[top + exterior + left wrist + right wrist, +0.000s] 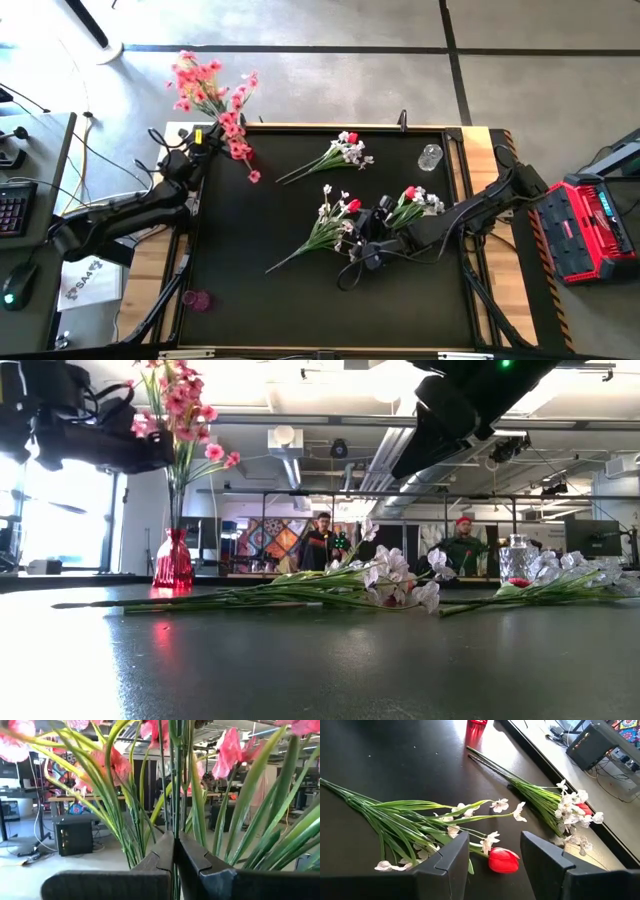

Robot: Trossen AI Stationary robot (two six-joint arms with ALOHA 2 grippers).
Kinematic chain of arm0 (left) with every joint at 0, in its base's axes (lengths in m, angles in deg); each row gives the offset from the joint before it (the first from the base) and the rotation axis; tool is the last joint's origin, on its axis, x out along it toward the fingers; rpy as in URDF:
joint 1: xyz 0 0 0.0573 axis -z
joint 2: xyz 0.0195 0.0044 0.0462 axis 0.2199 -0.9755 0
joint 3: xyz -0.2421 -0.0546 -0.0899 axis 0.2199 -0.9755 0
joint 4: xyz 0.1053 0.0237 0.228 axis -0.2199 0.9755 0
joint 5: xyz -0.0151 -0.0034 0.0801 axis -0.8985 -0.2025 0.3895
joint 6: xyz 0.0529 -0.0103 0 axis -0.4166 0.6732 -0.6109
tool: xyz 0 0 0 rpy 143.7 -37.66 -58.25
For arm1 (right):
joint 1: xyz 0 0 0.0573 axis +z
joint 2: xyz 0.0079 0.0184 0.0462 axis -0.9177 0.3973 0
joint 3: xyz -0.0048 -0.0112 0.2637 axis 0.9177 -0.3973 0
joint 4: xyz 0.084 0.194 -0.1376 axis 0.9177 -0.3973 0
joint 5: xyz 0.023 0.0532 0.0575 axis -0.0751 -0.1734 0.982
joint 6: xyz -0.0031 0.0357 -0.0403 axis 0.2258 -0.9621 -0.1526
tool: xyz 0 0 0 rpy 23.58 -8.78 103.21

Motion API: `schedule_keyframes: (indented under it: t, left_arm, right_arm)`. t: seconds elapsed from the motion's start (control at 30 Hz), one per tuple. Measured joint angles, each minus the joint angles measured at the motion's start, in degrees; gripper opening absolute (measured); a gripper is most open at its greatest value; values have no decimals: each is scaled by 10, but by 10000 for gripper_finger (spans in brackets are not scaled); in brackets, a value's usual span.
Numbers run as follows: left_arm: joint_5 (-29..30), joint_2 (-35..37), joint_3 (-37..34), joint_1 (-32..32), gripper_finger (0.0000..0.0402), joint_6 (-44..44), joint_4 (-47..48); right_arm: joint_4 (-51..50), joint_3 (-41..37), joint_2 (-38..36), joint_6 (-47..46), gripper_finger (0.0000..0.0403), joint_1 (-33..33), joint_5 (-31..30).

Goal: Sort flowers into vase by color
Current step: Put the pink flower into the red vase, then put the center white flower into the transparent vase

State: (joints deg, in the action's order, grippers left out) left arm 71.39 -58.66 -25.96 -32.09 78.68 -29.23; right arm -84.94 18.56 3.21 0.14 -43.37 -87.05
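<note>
Between my right fingers [492, 870], which stand spread apart well above the black table [250, 300], lies a red tulip bud [503, 859], nearer the far finger than the near one and touched by neither. It belongs to a bunch of white blossoms on green stems [410, 820] whose leaves fan out from under my near finger and run away across the table. Beyond that, well past my fingertips, a second white spray [560, 805] lies along the table's edge with another red bud tucked in it. Farther still, the foot of a red vase [477, 722] stands at the table's far end. In the high view a third white bunch [415, 205] lies just beside my right wrist, and a clear glass vase [430, 157] stands beyond it.

My left fingers [175, 855] are pressed together on the thin green stems of the pink flowers [110, 765]; the stems pass straight up through the seam, and the pink blossoms spread above and around them. From overhead, that pink spray [215, 100] hangs past the table's far left corner.
</note>
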Motion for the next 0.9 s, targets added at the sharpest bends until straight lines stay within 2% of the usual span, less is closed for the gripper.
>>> schedule_keyframes:
  t: [0.33, 0.47, 0.63, 0.8, 0.9]
  left_arm:
    - [1, -74, 0, -14, 1, 56, 44]
    - [1, -96, 0, -14, 16, 76, 63]
    - [2, -100, 0, -13, 61, 97, 80]
    - [0, -100, 0, -13, 128, 129, 135]
    - [-27, -100, 0, -13, 171, 139, 171]
  right_arm:
    - [0, 0, 0, -1, 165, 0, 1]
    - [0, 0, 0, -2, 165, 0, 1]
    - [-1, 0, 0, -17, 165, 0, 5]
    - [-7, 0, 0, -34, 165, 0, 13]
    - [-25, 0, 0, -66, 165, 0, 16]
